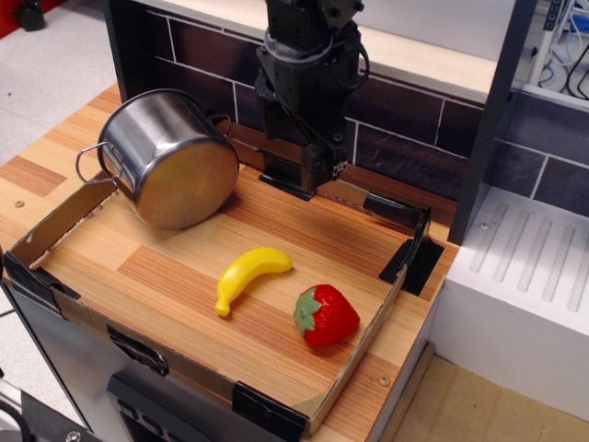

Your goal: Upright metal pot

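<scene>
We see the shiny stainless-steel cylindrical pot (170, 157) tipped on its side on the wooden surface (304, 244), just left of our black tool (308, 175). We cannot tell how far the tool is open; it holds nothing visible.

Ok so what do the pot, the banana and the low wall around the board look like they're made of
The metal pot looks like polished stainless steel: mirror-like, with bright reflections on its base. The banana seems to be smooth moulded plastic or rubber, evenly yellow with a soft sheen; which one is unclear. The low wall looks like brown cardboard, matte, with torn edges and black tape at the corners.
</scene>
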Controlling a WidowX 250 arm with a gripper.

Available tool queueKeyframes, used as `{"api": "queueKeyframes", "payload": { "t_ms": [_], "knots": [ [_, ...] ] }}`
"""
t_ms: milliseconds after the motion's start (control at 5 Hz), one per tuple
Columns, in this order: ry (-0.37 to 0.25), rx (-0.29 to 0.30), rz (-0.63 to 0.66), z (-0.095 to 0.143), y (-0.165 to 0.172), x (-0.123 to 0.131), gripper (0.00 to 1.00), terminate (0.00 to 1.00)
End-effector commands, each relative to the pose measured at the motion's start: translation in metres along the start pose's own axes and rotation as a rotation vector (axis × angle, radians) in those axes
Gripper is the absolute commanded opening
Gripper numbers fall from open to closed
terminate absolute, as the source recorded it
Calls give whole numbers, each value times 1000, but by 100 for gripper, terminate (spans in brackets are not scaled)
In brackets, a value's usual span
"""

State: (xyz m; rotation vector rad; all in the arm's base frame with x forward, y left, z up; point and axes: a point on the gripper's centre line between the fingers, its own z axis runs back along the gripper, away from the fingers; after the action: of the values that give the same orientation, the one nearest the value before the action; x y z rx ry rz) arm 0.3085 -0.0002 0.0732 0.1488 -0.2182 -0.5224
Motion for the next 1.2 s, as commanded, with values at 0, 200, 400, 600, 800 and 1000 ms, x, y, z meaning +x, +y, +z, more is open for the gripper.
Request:
{"api": "queueKeyframes", "payload": {
  "t_ms": [0, 200, 400, 600, 800, 1000],
  "knots": [
    [0, 0, 0, 0, 0, 0, 100, 0],
    [-36, 8, -41, 25, 6, -5, 100, 0],
    [-72, 18, -45, 55, 19, -14, 100, 0],
    [-62, 36, -57, 69, 32, -25, 100, 0],
    [-57, 44, -72, 69, 52, -44, 100, 0],
    [-36, -24, -100, 66, 78, -66, 100, 0]
  ]
}}
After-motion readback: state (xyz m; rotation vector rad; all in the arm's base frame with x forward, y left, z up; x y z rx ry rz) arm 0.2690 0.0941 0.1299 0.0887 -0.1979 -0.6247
